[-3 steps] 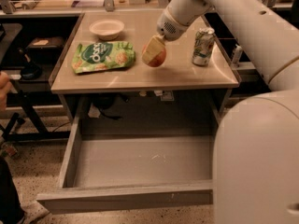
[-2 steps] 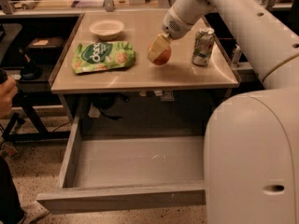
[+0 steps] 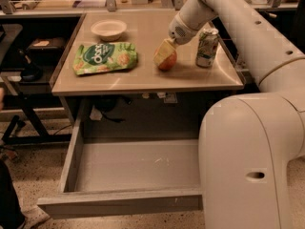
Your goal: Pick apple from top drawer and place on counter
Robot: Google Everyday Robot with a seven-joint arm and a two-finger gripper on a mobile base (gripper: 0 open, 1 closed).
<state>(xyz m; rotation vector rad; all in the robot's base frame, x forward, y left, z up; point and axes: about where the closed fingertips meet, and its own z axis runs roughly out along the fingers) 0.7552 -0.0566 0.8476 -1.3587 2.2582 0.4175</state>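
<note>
Wide, shallow grey top drawer (image 3: pixel 128 168) is noted pulled open beneath the flat beige-tan counter (image 3: pixel 143 78). On the counter, between a green snack bag (image 3: pixel 105 57) and a soda can (image 3: pixel 208 46), the pale two-finger gripper (image 3: pixel 164 55) is observed with jaws pinched on the small red-orange apple (image 3: pixel 169 63), which appears to rest on the surface.

My gripper (image 3: pixel 163 55), pale yellow under the white arm (image 3: pixel 248 27), sits on the red-orange apple (image 3: pixel 169 62) near the beige counter's (image 3: pixel 143 78) front edge. The bag (image 3: pixel 105 57) is green with white lettering (orange specks, I think). The top drawer (image 3: pixel 133 166) is plain grey.
</note>
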